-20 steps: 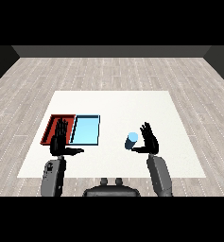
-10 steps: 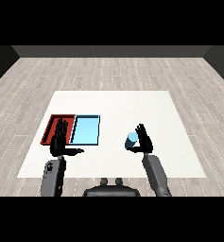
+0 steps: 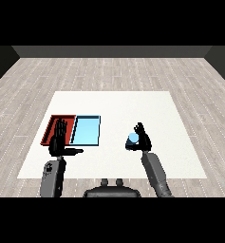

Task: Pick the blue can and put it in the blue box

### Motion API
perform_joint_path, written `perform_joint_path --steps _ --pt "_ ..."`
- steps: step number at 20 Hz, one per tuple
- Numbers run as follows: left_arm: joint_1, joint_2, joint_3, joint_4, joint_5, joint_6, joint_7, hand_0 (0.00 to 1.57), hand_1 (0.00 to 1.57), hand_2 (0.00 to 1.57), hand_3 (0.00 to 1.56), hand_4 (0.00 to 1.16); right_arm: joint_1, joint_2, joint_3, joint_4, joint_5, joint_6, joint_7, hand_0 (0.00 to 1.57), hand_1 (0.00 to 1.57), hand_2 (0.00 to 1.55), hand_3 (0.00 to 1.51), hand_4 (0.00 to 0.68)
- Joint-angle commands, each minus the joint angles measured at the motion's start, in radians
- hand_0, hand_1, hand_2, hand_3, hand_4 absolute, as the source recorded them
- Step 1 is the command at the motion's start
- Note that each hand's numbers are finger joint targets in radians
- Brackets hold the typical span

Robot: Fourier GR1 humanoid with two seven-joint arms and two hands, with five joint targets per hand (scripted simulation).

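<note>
The blue can [image 3: 132, 140] stands on the white table [image 3: 114, 107] right of centre. My right hand [image 3: 143, 138] is at its right side with fingers curled round it. The light blue tray [image 3: 87, 130] lies to the left of the can with nothing in it. The red tray [image 3: 53, 127] sits against the blue tray's left edge. My left hand [image 3: 58, 140] is held up with straight fingers over the red tray's near end, thumb pointing right below the blue tray.
The table's near edge [image 3: 114, 177] crosses behind both forearms. Grey wooden floor surrounds the table on all sides.
My right hand has shifted left and closed round the blue can, its fingers going from spread to curled. The left hand has stayed in place.
</note>
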Motion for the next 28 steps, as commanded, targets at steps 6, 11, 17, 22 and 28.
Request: perform_joint_path --steps 6,11,17,22,28 --pt "-0.006 0.012 0.014 0.0 0.02 -0.012 0.005 0.0 0.0 0.0 0.0 0.0 -0.122 0.0 -0.031 0.204 0.004 0.031 -0.055 0.0 0.0 0.0 0.0 0.0" --pt "-0.028 0.036 0.048 0.022 0.059 -0.036 0.022 0.0 0.0 0.0 0.0 0.0 -0.13 0.005 0.015 0.22 0.006 -0.032 -0.058 0.0 0.0 0.0 0.0 0.0" --pt "-0.005 0.023 0.024 0.003 0.039 -0.03 0.006 0.0 0.0 0.0 0.0 0.0 -0.177 0.004 0.024 0.239 0.082 -0.334 -0.086 1.5 1.5 1.47 1.43 0.647" --pt "0.002 0.031 0.045 0.07 0.039 -0.047 -0.048 0.0 0.0 0.0 0.0 0.0 -0.164 0.004 0.061 0.25 0.136 -0.368 -0.03 1.51 1.51 1.48 1.43 0.62" --pt "0.013 0.013 -0.025 -0.025 -0.024 -0.008 0.031 0.0 0.0 0.0 0.0 0.0 -0.155 -0.012 0.067 0.057 0.173 -0.378 0.075 1.49 1.49 1.46 1.41 0.645"
